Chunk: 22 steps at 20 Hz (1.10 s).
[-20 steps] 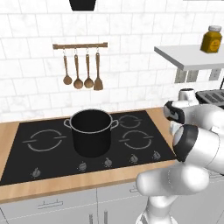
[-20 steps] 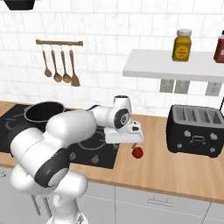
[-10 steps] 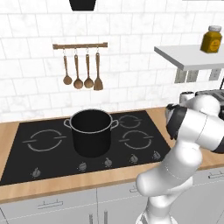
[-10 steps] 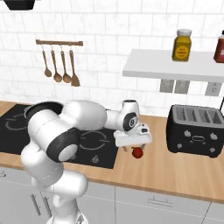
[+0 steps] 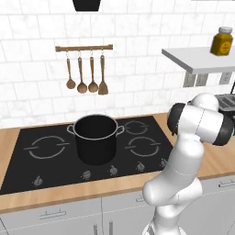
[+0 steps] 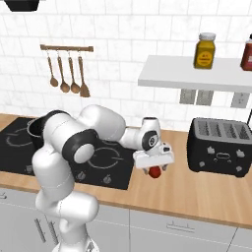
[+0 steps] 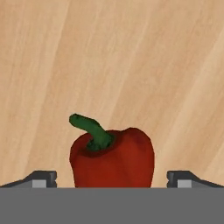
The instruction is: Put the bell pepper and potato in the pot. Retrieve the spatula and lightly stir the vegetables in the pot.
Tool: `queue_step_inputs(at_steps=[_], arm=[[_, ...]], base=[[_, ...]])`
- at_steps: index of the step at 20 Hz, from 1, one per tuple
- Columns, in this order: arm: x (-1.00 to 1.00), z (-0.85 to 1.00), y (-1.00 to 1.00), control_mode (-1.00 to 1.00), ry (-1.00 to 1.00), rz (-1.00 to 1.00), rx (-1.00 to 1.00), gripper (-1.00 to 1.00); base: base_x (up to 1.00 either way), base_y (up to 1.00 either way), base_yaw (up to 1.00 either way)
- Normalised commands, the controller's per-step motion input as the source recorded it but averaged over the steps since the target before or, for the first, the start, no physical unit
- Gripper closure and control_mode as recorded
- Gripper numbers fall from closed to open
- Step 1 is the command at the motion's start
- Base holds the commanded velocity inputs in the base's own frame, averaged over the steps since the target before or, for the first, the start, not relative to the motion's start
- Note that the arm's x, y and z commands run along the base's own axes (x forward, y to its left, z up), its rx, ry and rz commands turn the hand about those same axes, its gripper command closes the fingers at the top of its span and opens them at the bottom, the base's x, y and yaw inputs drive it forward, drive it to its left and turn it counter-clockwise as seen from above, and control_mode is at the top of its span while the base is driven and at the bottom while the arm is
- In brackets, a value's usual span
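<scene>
The red bell pepper (image 7: 113,157) with a green stem lies on the wooden counter right of the cooktop, also seen as a small red shape (image 6: 156,172) under the hand. My gripper (image 6: 154,166) hangs just above it, open, with one dark fingertip (image 7: 42,178) on each side of the pepper and no contact visible. The black pot (image 5: 95,137) stands on the cooktop, far to the left of the hand, and its rim (image 6: 33,129) peeks out behind the arm. The potato and the spatula are out of view.
A black toaster (image 6: 221,152) stands on the counter right of the hand. Brown wooden spoons and a turner (image 5: 85,75) hang on a wall rail above the cooktop (image 5: 41,156). A shelf (image 6: 197,74) holds a jar (image 6: 205,50).
The arm has stretched further right and the hand has come down over the bell pepper. The jaws stayed open and the pepper has not moved.
</scene>
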Motion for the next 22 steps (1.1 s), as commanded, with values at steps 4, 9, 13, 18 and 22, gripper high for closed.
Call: queue_step_inputs(at_steps=[4, 9, 13, 18, 22], arm=[[0.0, -0.29, -0.05, -1.0, 0.0, 0.1, 0.0, -1.0], [0.0, -0.26, 0.0, -1.0, 0.0, 0.09, 0.0, 1.0], [-0.09, 0.0, 0.05, -1.0, 0.0, 0.05, 0.01, 1.0], [-0.33, 0.49, 0.27, -1.0, -0.03, 0.0, 0.08, 1.0], [-0.38, 0.94, 0.59, -1.0, -0.03, 0.0, 0.09, 1.0]], base=[[0.0, 0.0, 0.0], [0.0, 0.0, 0.0], [0.0, 0.0, 0.0], [0.0, 0.0, 0.0], [0.0, 0.0, 0.0]])
